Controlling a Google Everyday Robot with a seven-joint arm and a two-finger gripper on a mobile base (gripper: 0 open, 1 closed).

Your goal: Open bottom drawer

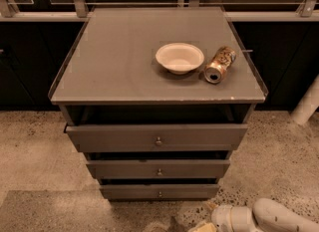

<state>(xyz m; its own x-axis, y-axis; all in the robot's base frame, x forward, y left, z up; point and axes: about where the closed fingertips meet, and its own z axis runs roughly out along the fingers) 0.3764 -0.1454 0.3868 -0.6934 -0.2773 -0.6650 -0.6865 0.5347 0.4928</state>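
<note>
The bottom drawer (159,191) is the narrowest, lowest grey front of the cabinet, with a tiny round knob (160,193) at its centre. It stands out only a little from the cabinet. Above it are the mid-sized drawer front (158,169) and the widest top drawer front (157,137), which juts out furthest. My gripper (199,226) is at the bottom edge of the view, low near the floor, below and to the right of the bottom drawer, on the white arm (269,219). It is apart from the knob.
On the grey cabinet top (114,61) stand a white bowl (179,58) and a tipped can (220,64). Speckled floor lies around the cabinet. A white post (306,104) stands at the right. Dark cabinets run along the back.
</note>
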